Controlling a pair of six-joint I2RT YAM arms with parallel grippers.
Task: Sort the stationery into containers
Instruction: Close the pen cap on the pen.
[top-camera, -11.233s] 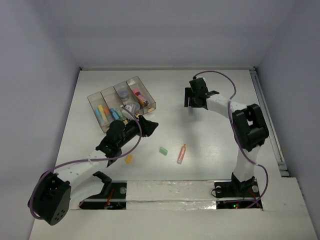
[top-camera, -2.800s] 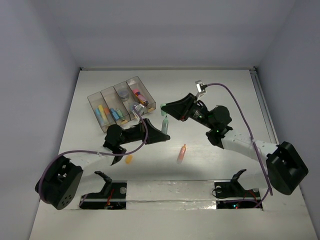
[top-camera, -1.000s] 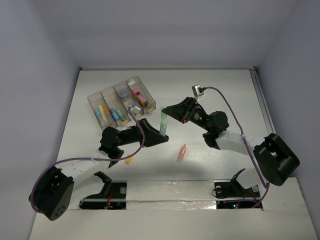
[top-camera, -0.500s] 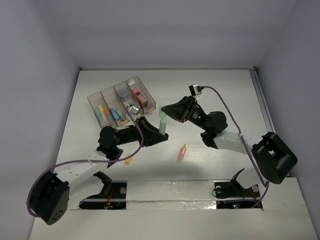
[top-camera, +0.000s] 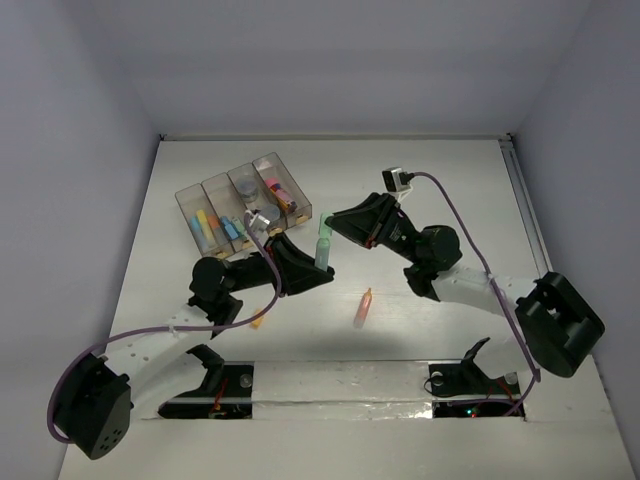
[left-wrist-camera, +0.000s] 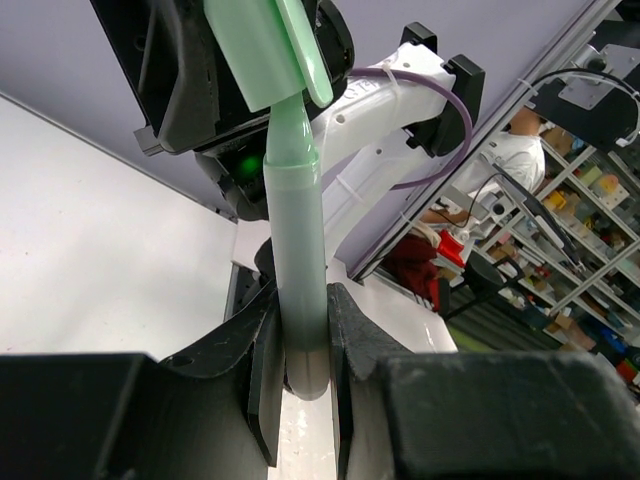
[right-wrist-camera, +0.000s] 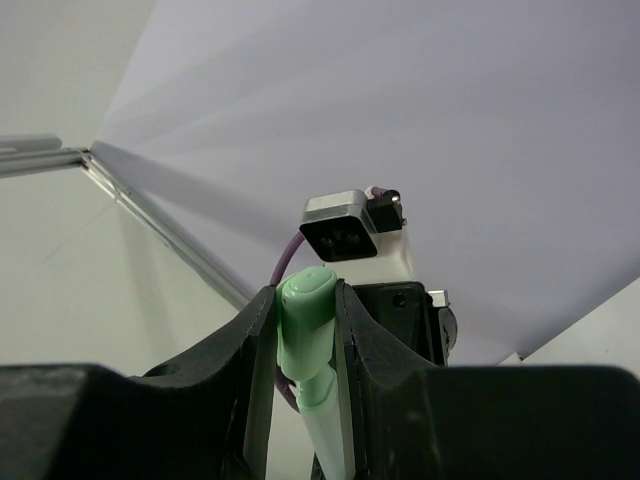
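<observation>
A pale green pen (top-camera: 324, 245) stands upright above the table's middle, held from both sides. My left gripper (top-camera: 308, 268) is shut on its lower barrel (left-wrist-camera: 300, 290). My right gripper (top-camera: 338, 226) is shut on its green cap (right-wrist-camera: 308, 300). The clear four-compartment tray (top-camera: 190, 200) sits at the back left. It holds yellow (top-camera: 205, 222), blue (top-camera: 228, 228) and pink (top-camera: 275, 187) pieces and a grey pot (top-camera: 247, 185). An orange marker (top-camera: 362, 307) lies on the table to the right of the left gripper. A small orange piece (top-camera: 258, 320) shows partly under the left arm.
The white table (top-camera: 440, 180) is walled at the back and both sides, and a metal rail (top-camera: 530, 230) runs along its right edge. Both arm bases stand on a taped strip (top-camera: 340, 385) at the near edge.
Both grippers stay closed on the green pen, which has hardly moved over the last second. The left arm's elbow has drifted slightly toward the near left.
</observation>
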